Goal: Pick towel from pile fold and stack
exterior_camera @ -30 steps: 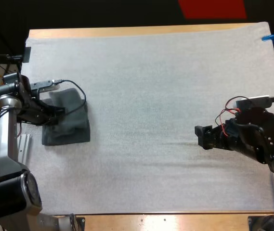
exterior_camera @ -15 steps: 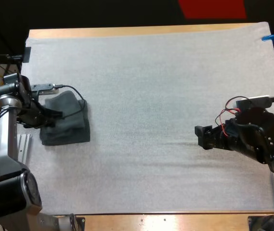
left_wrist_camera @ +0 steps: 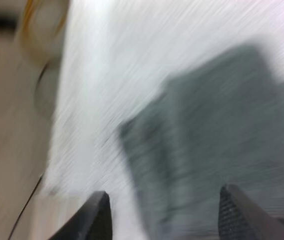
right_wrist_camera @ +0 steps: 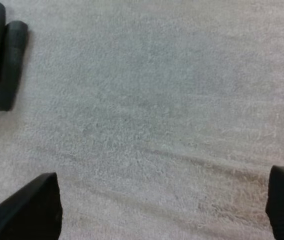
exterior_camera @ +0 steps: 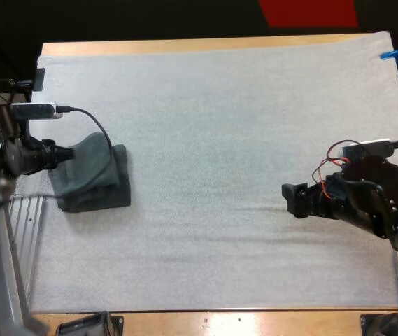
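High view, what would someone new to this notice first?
The dark grey-green towels, folded in a stack at the left side of the white mat, stand out most. The left pincer is lifting away, well above the stack, open; the right pincer hangs open over bare mat on the right.
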Controlling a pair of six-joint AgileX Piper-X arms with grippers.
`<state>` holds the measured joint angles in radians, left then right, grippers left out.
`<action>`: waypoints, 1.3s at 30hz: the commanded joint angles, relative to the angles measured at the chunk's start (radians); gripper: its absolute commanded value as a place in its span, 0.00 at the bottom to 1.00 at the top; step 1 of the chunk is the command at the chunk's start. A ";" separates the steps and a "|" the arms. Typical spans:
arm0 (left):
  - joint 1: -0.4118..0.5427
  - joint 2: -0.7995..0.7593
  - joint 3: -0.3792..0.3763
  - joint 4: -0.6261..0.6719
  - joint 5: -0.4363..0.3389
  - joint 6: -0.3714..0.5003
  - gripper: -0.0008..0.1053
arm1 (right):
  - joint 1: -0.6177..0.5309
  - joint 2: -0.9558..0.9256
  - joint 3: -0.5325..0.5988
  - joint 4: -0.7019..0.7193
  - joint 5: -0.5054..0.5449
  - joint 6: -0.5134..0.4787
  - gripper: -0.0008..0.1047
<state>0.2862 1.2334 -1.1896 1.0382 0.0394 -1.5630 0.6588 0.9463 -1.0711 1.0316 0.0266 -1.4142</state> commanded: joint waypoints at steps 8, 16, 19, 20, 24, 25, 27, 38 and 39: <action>-0.149 -0.254 -0.003 -0.002 0.064 -0.010 0.44 | -0.012 -0.004 -0.002 -0.121 -0.009 -0.079 0.77; -0.266 -0.376 -0.003 0.049 0.064 -0.010 0.44 | -0.287 0.031 -0.002 -0.136 -0.139 -0.177 0.77; -0.268 -0.405 0.014 0.057 0.062 -0.010 0.44 | -0.429 0.027 -0.002 -0.125 -0.170 -0.215 0.77; -0.268 -0.413 0.019 0.057 0.062 -0.010 0.44 | -0.459 0.026 -0.002 -0.118 -0.172 -0.226 0.77; -0.268 -0.456 0.060 0.057 0.062 -0.008 0.44 | -0.643 -0.006 -0.002 -0.055 -0.189 -0.322 0.77; -0.268 -0.470 0.070 0.054 0.062 -0.007 0.44 | -0.685 -0.023 -0.002 -0.031 -0.189 -0.345 0.77; -0.268 -0.489 0.086 0.048 0.062 -0.003 0.44 | -0.728 -0.058 -0.002 -0.014 -0.173 -0.349 0.77; -0.313 -0.725 0.188 0.003 0.062 0.028 0.44 | -0.746 -0.394 -0.002 0.065 -0.109 -0.407 0.77; -0.319 -0.771 0.210 0.001 0.062 0.028 0.44 | -0.746 -0.440 -0.002 0.065 -0.109 -0.407 0.77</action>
<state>-0.0277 0.4739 -0.9824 1.0482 0.1021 -1.5372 -0.0867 0.5105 -1.0711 1.0932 -0.0842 -1.8100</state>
